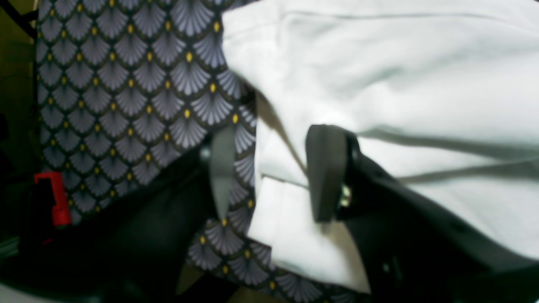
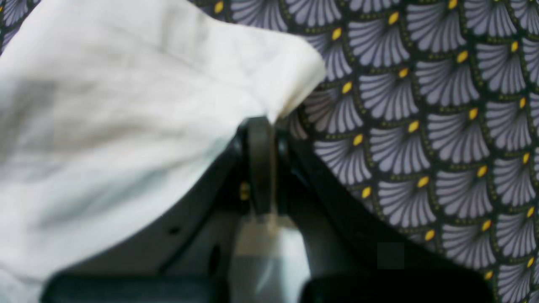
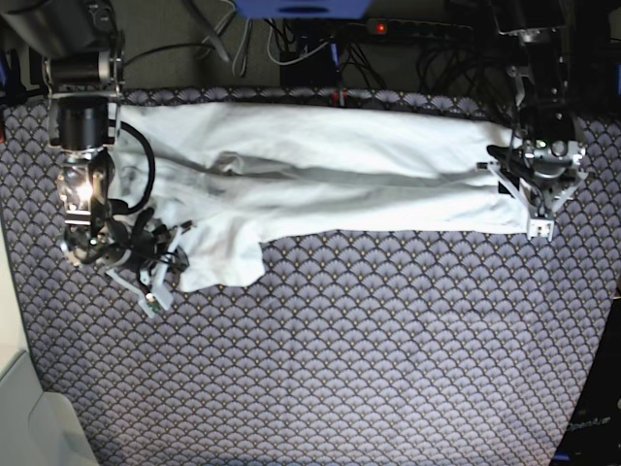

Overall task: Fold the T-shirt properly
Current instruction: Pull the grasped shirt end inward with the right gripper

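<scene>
Right claw (image 2: 261,126) clamped on corner of white T-shirt (image 3: 320,175) stretched across patterned tablecloth (image 3: 369,359); left claw (image 1: 273,176) parted, straddling the opposite folded edge.

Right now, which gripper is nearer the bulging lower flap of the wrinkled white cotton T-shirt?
Right. The right gripper is shut on that flap's edge of the T-shirt; the left gripper stands open at the far opposite end.
</scene>
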Action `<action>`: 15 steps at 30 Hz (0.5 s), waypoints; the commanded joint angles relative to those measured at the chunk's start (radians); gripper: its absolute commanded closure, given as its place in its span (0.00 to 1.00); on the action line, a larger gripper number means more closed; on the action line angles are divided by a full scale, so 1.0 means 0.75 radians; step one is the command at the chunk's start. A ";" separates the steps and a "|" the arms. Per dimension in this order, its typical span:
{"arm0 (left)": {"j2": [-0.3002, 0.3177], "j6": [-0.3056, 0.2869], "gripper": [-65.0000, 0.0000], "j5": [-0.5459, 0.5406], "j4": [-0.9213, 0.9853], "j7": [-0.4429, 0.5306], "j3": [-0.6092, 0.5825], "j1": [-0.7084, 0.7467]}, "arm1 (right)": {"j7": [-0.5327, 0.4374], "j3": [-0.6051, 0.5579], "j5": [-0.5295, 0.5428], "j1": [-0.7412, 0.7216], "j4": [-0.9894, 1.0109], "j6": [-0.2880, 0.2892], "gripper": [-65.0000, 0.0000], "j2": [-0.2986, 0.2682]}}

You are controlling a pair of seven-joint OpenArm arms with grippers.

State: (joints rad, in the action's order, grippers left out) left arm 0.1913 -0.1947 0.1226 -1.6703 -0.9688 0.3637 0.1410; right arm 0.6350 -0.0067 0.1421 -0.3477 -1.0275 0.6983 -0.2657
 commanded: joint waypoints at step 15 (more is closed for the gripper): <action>0.016 0.007 0.57 0.009 -0.022 0.012 0.005 -0.013 | 0.224 0.012 0.008 0.250 -0.695 0.000 1.00 -0.017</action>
State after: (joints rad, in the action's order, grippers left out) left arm 0.1913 -0.1947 0.1246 -1.6707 -0.9688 0.3645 0.1417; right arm 0.8143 -0.0025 0.1352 -0.1493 -1.5326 0.6979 -0.2687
